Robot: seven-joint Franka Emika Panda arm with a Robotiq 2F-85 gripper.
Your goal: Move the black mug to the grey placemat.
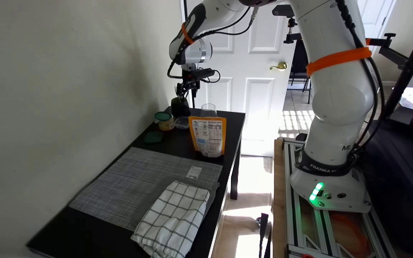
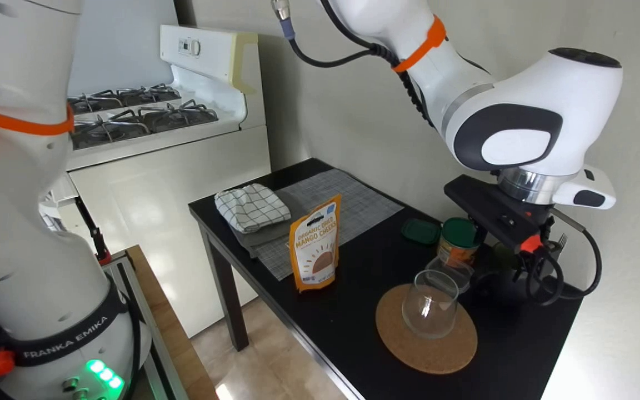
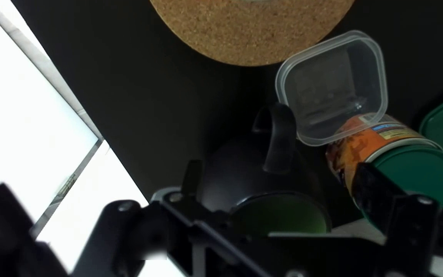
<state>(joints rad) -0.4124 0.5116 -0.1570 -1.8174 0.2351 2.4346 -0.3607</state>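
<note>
Gripper (image 3: 283,179) spread, blk mug (image 3: 229,169) b/w its jaws in wrist view, mug on tbl (image 3: 160,104) nr tub (image 3: 323,79), well apart fr. grey mat (image 1: 109,190).

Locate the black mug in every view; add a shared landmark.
In an exterior view: black mug, slightly upper left of centre.
In an exterior view: black mug, lower right of centre, indistinct.
In the wrist view: black mug, just below and right of centre, partly hidden.
Shared landmark: green-lidded jar, left of the black mug in both exterior views, right in the wrist view.
</note>
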